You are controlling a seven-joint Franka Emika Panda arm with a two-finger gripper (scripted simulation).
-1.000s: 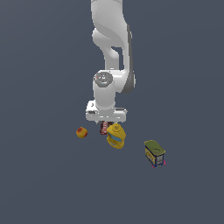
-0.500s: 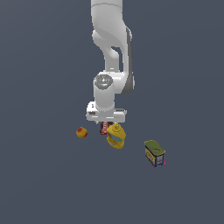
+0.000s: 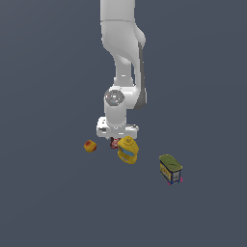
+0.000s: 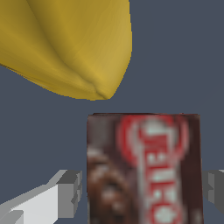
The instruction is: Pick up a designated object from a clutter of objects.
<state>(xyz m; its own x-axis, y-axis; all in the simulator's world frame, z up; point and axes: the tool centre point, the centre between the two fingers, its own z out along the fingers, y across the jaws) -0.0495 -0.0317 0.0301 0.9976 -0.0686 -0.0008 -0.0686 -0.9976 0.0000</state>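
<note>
The designated object, a small dark brown-and-red box (image 4: 144, 170) with a pale label, lies flat between my fingers in the wrist view. My gripper (image 4: 142, 192) is open, one grey fingertip (image 4: 70, 192) on each side of the box with a thin gap showing. In the exterior view the hand sits low over the clutter, and only a sliver of the box (image 3: 114, 143) shows under the gripper (image 3: 115, 140). The yellow squeeze bottle (image 3: 128, 149) lies right beside the box, on the exterior view's right.
The bottle's yellow body (image 4: 70, 43) fills much of the wrist view, close to the box's end. A small red-orange fruit (image 3: 90, 145) lies toward the exterior view's left of the hand. A green-topped can with a yellow label (image 3: 170, 169) stands apart at the right.
The arm has come down a little, bringing the hand closer to the floor around the box. The objects have not moved.
</note>
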